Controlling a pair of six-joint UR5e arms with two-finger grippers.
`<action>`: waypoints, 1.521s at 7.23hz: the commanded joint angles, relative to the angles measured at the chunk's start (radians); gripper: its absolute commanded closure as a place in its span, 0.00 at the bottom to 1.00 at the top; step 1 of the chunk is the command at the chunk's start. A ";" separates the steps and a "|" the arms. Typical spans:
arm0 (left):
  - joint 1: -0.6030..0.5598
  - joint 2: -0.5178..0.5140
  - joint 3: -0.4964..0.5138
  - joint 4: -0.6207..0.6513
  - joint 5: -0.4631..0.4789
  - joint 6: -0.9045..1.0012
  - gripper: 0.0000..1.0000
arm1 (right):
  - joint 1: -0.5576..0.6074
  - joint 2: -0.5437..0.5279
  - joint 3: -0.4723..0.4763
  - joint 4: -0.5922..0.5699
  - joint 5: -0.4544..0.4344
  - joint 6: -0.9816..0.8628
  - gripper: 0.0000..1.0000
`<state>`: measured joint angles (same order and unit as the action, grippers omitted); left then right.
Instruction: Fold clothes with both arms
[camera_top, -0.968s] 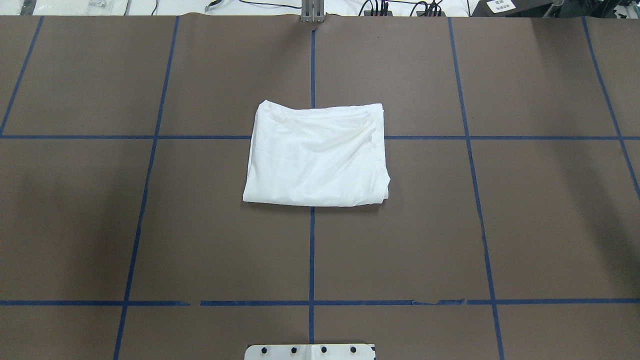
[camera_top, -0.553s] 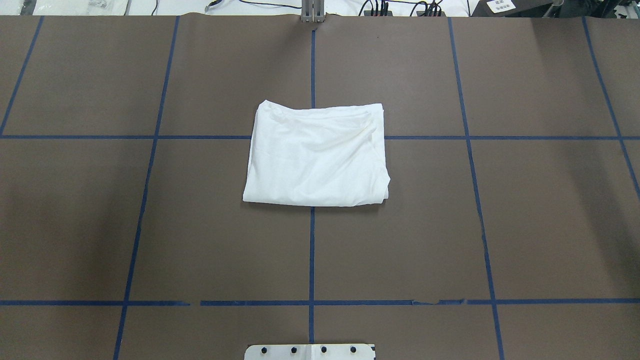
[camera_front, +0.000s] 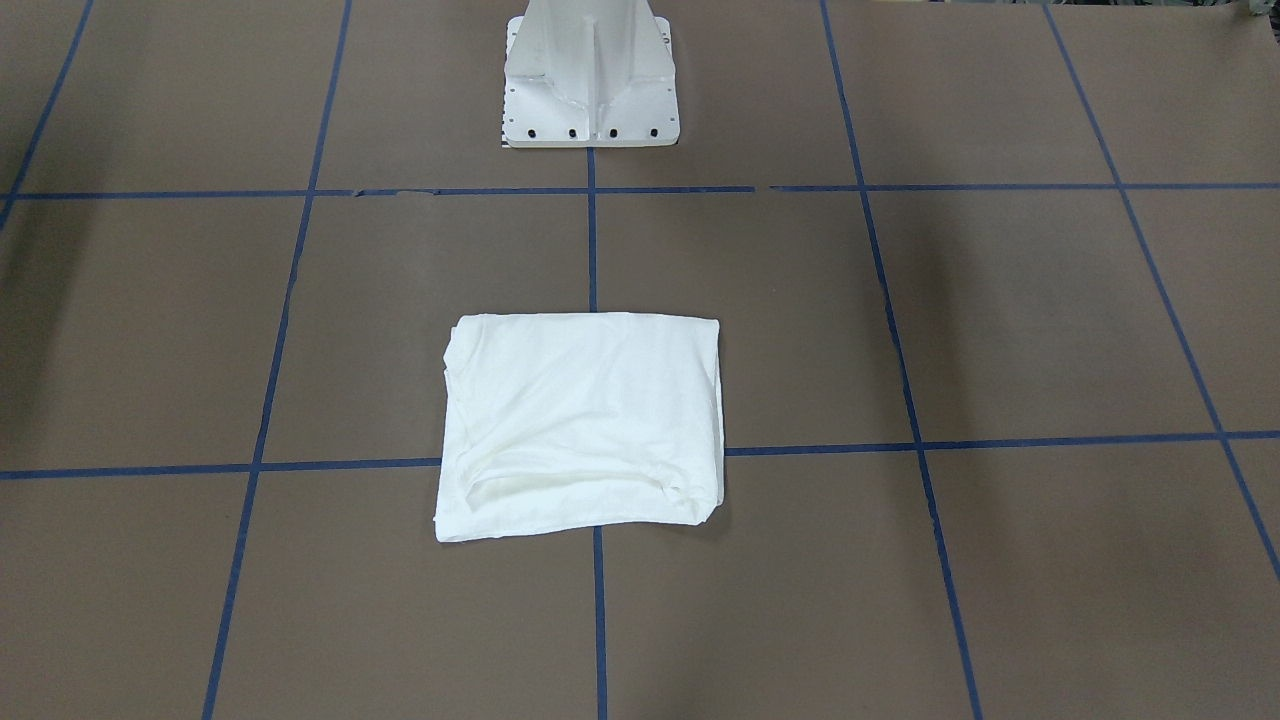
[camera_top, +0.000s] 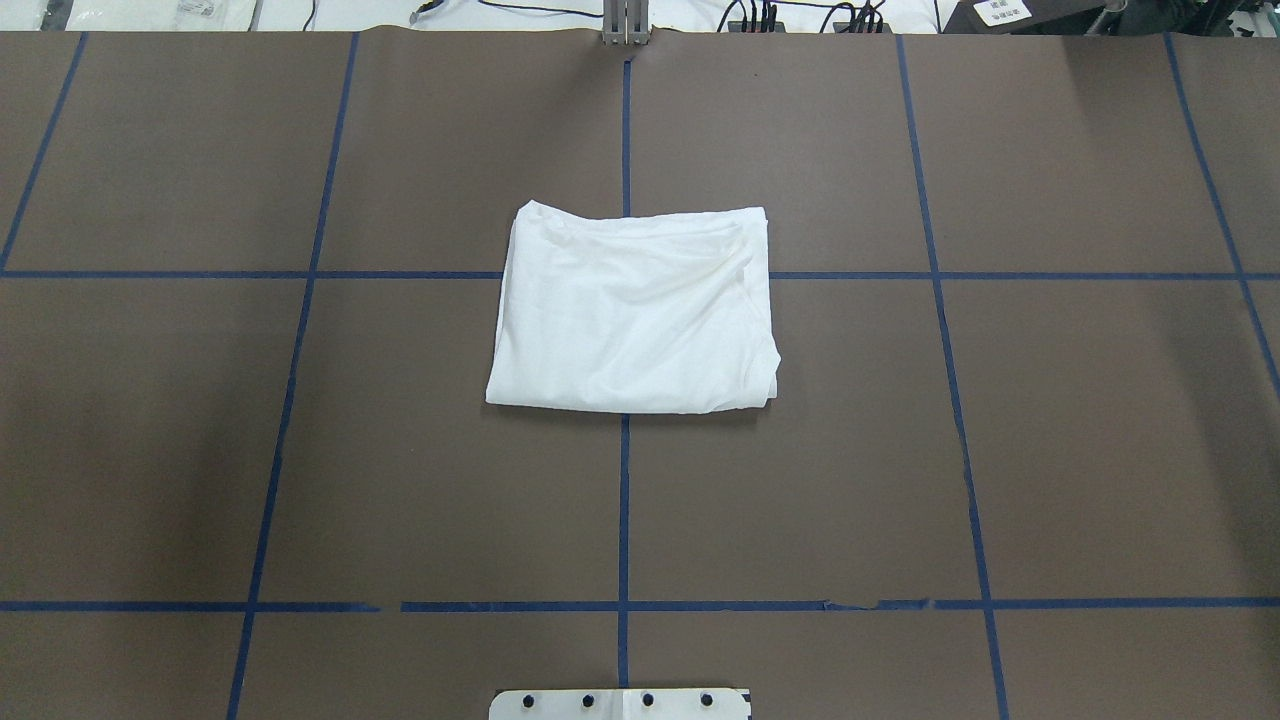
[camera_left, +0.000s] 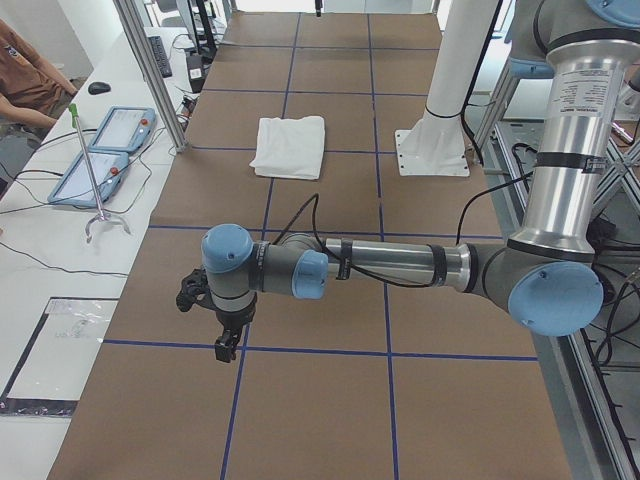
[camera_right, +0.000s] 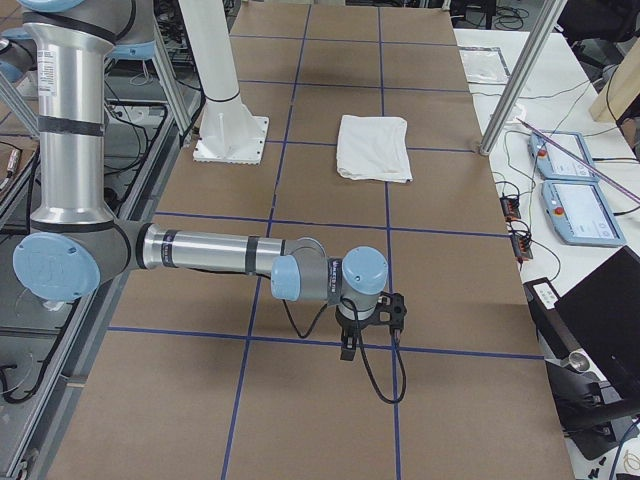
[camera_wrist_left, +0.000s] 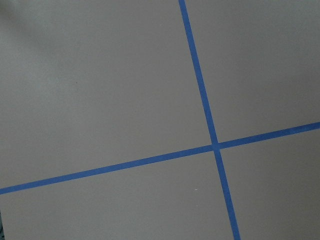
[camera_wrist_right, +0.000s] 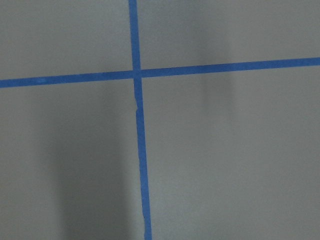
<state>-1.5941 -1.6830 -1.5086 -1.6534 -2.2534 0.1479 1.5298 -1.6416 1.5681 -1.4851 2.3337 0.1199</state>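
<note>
Folded shirt (camera_top: 635, 310), long axis left-to-right, left end effector (camera_left: 228, 346) and right end effector (camera_right: 348, 346) well apart, cannot tell whether spread

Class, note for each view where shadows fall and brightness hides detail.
Overhead view: soft dark patches on the table at both sides; the shirt is bright, creases faint. Right wrist view: blurred shadow bands cross the blue tape. Left wrist view: mostly even light.

Bright even light, soft shadows on the table (camera_top: 140, 400), wrist views perhaps blurred.
</note>
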 joint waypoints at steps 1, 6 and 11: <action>0.000 -0.001 -0.001 0.001 0.000 -0.005 0.00 | 0.038 -0.007 -0.016 0.035 0.051 0.001 0.00; 0.002 0.015 0.024 -0.011 -0.046 -0.162 0.00 | 0.039 0.003 -0.013 0.037 0.055 0.004 0.00; 0.002 0.016 0.030 -0.014 -0.048 -0.157 0.00 | 0.039 0.011 -0.011 0.039 0.053 0.003 0.00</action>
<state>-1.5923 -1.6663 -1.4815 -1.6668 -2.2998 -0.0097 1.5692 -1.6324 1.5566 -1.4466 2.3871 0.1227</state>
